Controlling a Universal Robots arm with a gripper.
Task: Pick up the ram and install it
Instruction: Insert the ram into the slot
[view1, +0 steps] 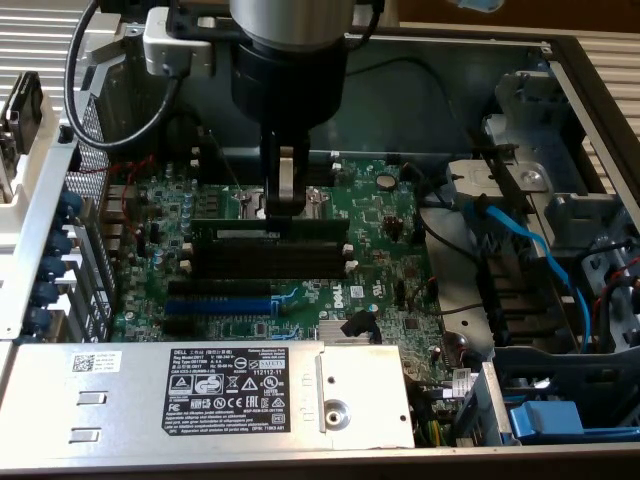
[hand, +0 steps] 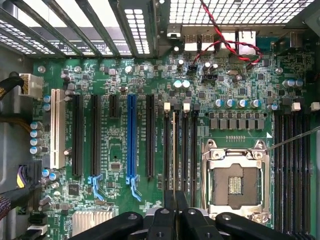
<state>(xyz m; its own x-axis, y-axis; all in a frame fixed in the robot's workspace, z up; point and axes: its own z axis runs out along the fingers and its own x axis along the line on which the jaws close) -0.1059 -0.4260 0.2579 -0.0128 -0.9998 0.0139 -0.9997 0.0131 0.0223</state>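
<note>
Now, starting at the exterior view's left, you have the blue expansion slot (view1: 220, 303) lying low on the motherboard (view1: 385, 255). Just past it, farther back on the board, sits the ram (view1: 245, 232), a dark green stick with a white label strip. It is level and lined up along one of the black memory slots (view1: 300, 258). Your tool (view1: 284, 205) comes straight down onto the stick's top edge, its fingers drawn almost together and pinching the ram between them. You cannot tell whether the stick is fully pressed home. Further right, a blue cable (view1: 535, 255) loops across the case. From the wrist view you see the ram (hand: 174, 150) edge-on, running out from the tool (hand: 175, 212), between the blue expansion slot (hand: 131, 140) and the open processor socket (hand: 235, 180).
</note>
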